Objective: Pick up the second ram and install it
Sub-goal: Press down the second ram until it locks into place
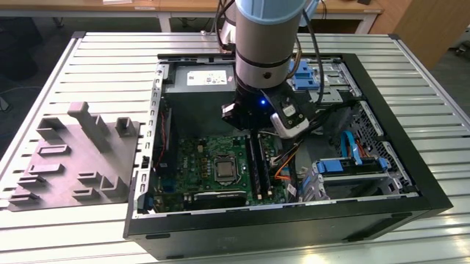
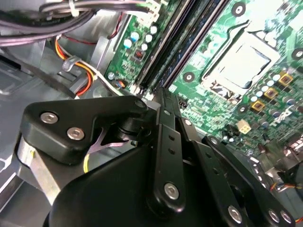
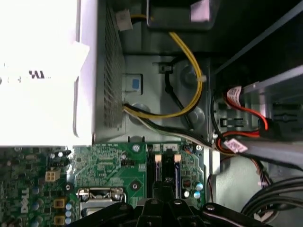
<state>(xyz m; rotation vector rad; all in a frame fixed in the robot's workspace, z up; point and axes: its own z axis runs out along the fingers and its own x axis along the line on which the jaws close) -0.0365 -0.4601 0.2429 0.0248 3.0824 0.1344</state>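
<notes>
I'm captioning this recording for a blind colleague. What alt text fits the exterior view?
A robot arm reaches down into an open computer case lying on a slatted metal table, its end effector just above the black memory slots on the green motherboard. A grey moulded tray sits on the table at the exterior view's left.

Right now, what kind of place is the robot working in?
It looks like a workshop or lab for putting computers together. An open computer case lies on a slatted metal workbench, a grey moulded tray sits beside it, and the robot arm reaches down over the green motherboard.
</notes>
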